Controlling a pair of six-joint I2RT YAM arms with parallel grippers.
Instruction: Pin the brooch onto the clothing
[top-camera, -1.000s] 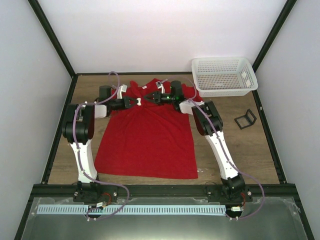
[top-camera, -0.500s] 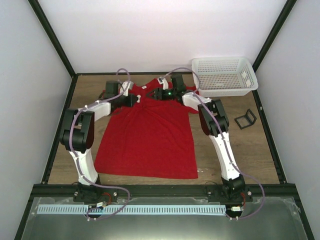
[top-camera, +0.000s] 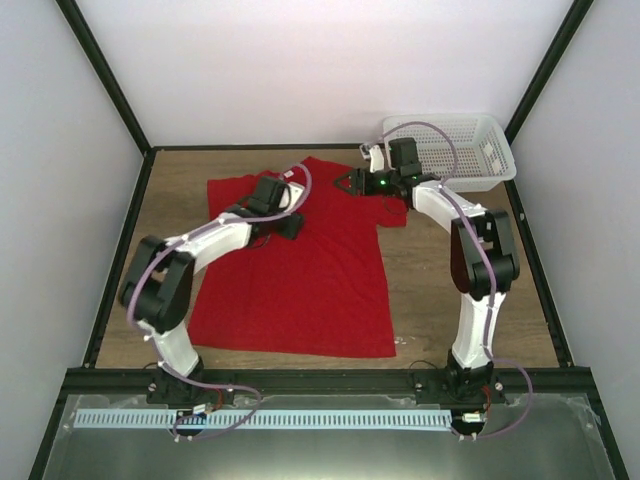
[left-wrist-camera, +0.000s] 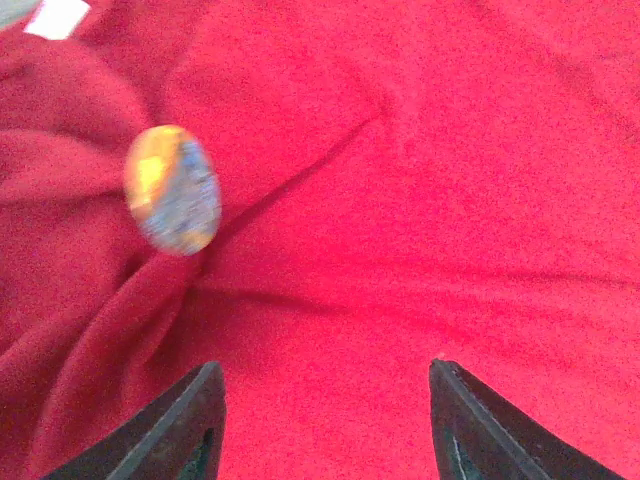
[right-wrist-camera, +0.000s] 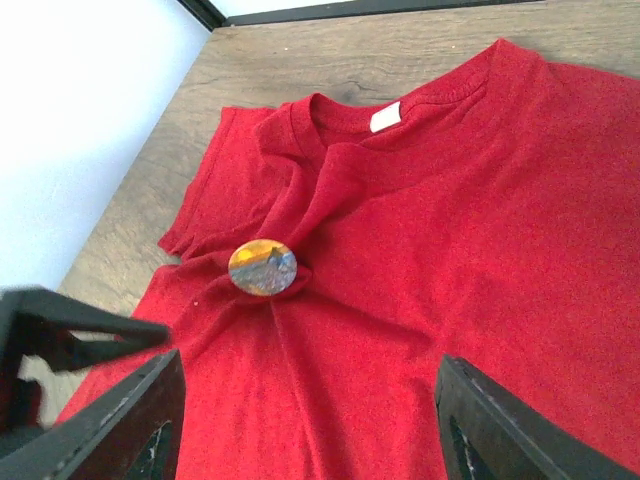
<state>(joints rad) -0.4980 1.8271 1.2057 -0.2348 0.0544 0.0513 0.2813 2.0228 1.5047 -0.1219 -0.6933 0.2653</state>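
White walls closed in a wooden table (top-camera: 420, 300), and the red shirt (top-camera: 300, 290) lay spread across it, collar toward the far wall. My left gripper (left-wrist-camera: 322, 375) stood open low over the shirt's upper chest. Its fingers (left-wrist-camera: 170, 430) were apart, with only red cloth between them and nothing held. The brooch (left-wrist-camera: 172, 188) sat ahead of the left finger, clear of both tips, on a bunched ridge of cloth. Its face was orange at one end and mottled grey-blue at the other. My right gripper (right-wrist-camera: 308, 365) was open too and empty, hanging over the shirt's right shoulder and looking back across the chest. From there the brooch lay just below the collar, toward the left sleeve, with folds drawn in toward it. Whether its pin passed through the cloth I could not tell. A white label (right-wrist-camera: 385, 116) showed inside the neck. From above, my left arm reached across the shirt's upper left and hid the brooch. Just beyond my right gripper a white mesh basket (top-camera: 480, 172) stood in the far right corner. A black wire stand (top-camera: 491, 238) lay on bare wood near the right edge, well apart from the shirt.
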